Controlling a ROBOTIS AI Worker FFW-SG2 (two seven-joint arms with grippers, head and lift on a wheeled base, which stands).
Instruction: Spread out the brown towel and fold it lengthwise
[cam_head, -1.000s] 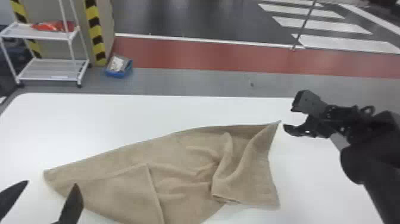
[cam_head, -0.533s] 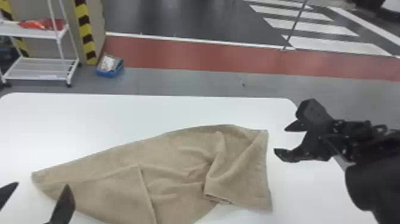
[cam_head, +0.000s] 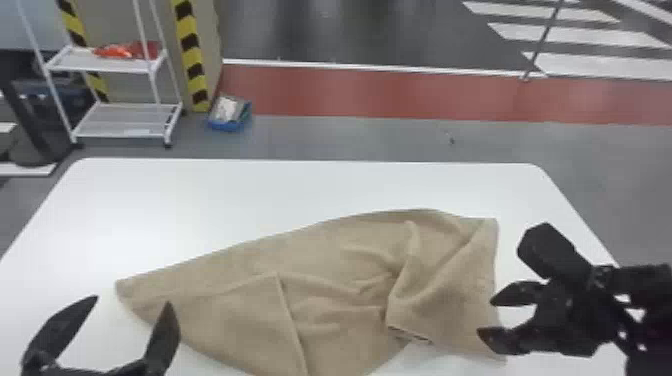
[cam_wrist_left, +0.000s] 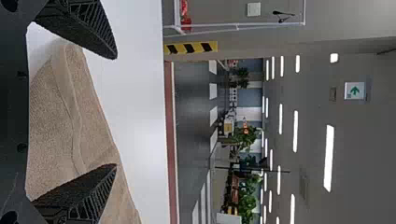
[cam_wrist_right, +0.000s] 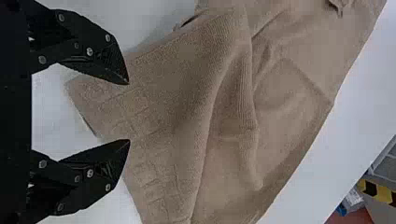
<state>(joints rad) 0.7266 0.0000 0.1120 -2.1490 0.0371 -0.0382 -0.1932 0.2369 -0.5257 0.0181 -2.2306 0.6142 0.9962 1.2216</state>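
We've got left gripper and right gripper spread, empty, near the crumpled brown towel; white rack, blue bin past the table.

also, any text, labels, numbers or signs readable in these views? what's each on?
No words or numbers readable.
Green arrow, no legible wording: white overhead sign.
Too small or blurred: orange marks in the background; pale patch on the cart's lower shelf, maybe a label.
Brown towel: no print visible, just a woven pattern.
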